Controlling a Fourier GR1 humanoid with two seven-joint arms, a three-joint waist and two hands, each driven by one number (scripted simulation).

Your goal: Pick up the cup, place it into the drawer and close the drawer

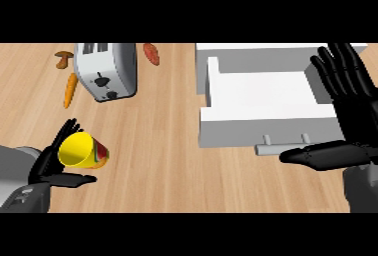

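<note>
Looking down through the head view, you have the wooden worktop (pixel 170 155) filling the picture, with both forearms coming in from its near edge.

At the near left corner, the left robot hand (pixel 47 159) is open around the yellow cup (pixel 80 150). Its fingers curl up behind the cup's left side and its thumb (pixel 72 180) lies underneath. The cup is tilted, so its open mouth faces you, and a red and green pattern shows on its right wall. It is well apart from the drawer (pixel 236 131).

The white drawer stands pulled out at the right side of the worktop, in front of a white cabinet block (pixel 251 52) at the far edge. Its pale inside is bare where you can see it. A grey bar handle (pixel 275 149) runs along its near face.

The right robot hand (pixel 359 125) is open, with straight fingers pointing towards the far edge over the drawer's right wall. Its thumb (pixel 319 155) stretches left across the right end of the handle; you cannot tell whether it touches.

Near the far left corner, a silver toaster (pixel 109 70) lies at a slant. An orange carrot (pixel 69 91) sits just left of it and a brown mushroom (pixel 63 58) lies beyond the carrot. A reddish oblong piece of food (pixel 151 53) is just right of the toaster, at the far edge.
</note>
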